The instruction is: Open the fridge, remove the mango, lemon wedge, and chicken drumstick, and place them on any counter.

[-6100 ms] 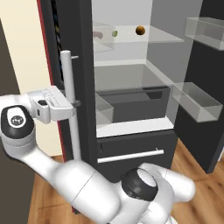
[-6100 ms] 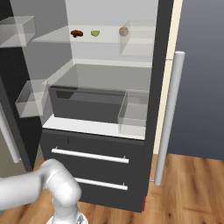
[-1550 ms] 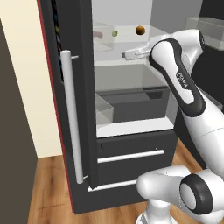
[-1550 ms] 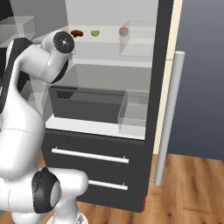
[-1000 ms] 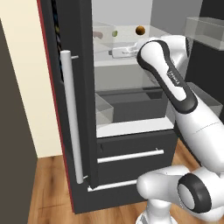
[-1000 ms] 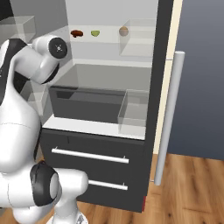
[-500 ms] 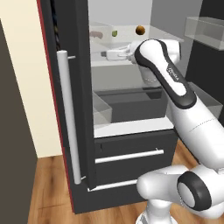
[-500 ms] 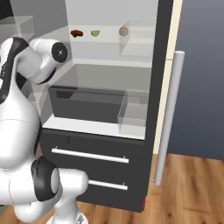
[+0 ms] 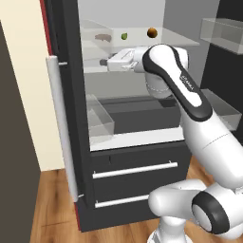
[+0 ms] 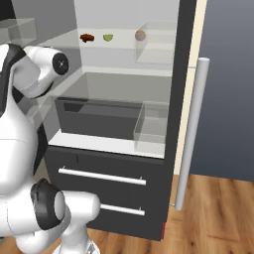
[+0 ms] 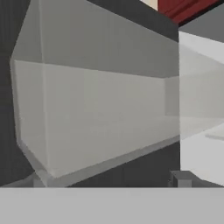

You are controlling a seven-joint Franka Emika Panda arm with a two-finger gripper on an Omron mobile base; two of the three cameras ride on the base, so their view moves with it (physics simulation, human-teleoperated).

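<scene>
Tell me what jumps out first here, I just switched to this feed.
The fridge stands wide open with three foods lined up on its top shelf: chicken drumstick, lemon wedge, mango. The white arm pushes the left door further open, its claw in front of the shelf, by that door's bin, touching no food.

Wood plank floor [image 10: 213,208], cream wall [image 9: 23,85] — left of it, dark panel [image 9: 14,190]

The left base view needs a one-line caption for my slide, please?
Fridge open, claw pushing the left door wider, in front of the shelf holding drumstick, lemon wedge and mango.
</scene>
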